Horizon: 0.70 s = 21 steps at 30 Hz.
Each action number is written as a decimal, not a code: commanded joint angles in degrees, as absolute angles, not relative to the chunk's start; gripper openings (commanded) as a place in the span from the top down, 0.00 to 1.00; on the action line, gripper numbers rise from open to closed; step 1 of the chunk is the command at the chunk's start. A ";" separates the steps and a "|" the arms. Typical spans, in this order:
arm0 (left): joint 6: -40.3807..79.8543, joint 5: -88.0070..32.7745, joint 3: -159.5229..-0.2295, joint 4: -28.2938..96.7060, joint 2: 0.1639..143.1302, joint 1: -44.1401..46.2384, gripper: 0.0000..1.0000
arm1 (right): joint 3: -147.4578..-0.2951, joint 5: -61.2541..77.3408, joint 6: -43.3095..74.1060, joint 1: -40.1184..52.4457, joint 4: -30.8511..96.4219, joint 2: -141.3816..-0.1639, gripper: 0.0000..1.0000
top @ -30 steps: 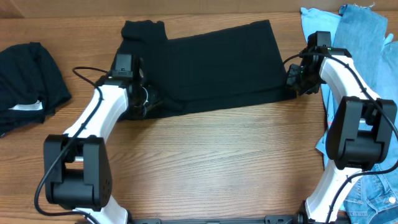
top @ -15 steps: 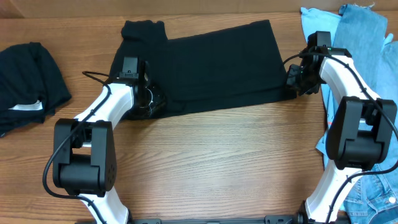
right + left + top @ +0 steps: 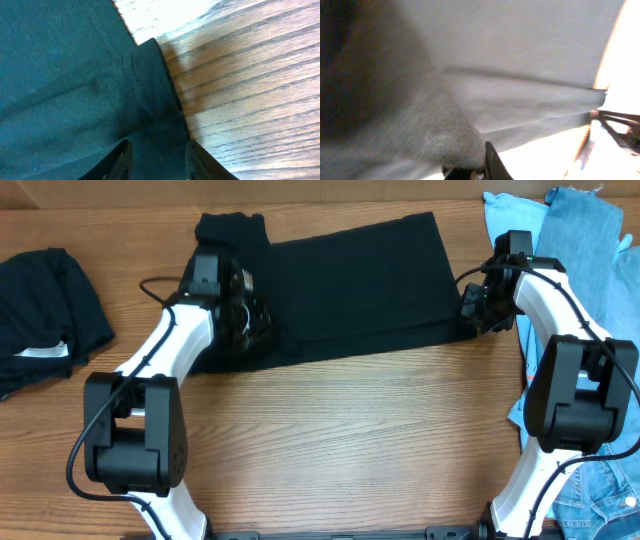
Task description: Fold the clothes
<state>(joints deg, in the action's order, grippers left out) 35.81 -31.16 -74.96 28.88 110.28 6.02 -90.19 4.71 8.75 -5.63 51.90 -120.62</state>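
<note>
The black T-shirt lies spread across the far middle of the wooden table. My left gripper is at the shirt's left end, shut on a bunch of its fabric and lifting it over the shirt body. In the left wrist view the fabric fills the frame and is bunched at the jaws. My right gripper is at the shirt's lower right corner. In the right wrist view its fingers are part open around the hemmed corner, down on the table.
Another black garment with a white label lies at the far left. A light-blue garment and a denim-blue one lie at the right edge, behind the right arm. More denim hangs at the lower right.
My left gripper has moved up and to the right, lifting a bunch of the shirt's fabric. The right arm has not moved.
</note>
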 commanded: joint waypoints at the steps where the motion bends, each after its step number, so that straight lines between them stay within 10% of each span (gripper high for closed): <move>1: 35.83 -34.46 -78.98 23.03 109.60 6.02 0.96 | -89.89 5.21 8.51 -6.09 51.68 -120.68 0.61; 4: 40.71 -27.03 -78.98 17.17 109.60 6.09 0.93 | -89.89 5.21 8.51 -6.09 51.70 -120.68 0.61; 6: 41.32 -22.39 -78.98 16.40 109.62 6.46 0.59 | -89.89 5.21 8.51 -6.09 51.68 -120.68 0.61; 9: 40.25 -22.00 -78.96 16.43 109.62 6.46 0.40 | -89.89 5.21 8.51 -6.09 51.64 -120.68 0.61; 18: 34.20 -15.27 -78.96 36.38 109.62 6.46 0.48 | -89.89 5.21 8.51 -6.09 51.66 -120.68 0.61; 21: 33.30 -8.45 -78.91 46.00 109.62 6.35 0.47 | -89.95 5.23 8.51 -6.09 50.68 -120.68 0.46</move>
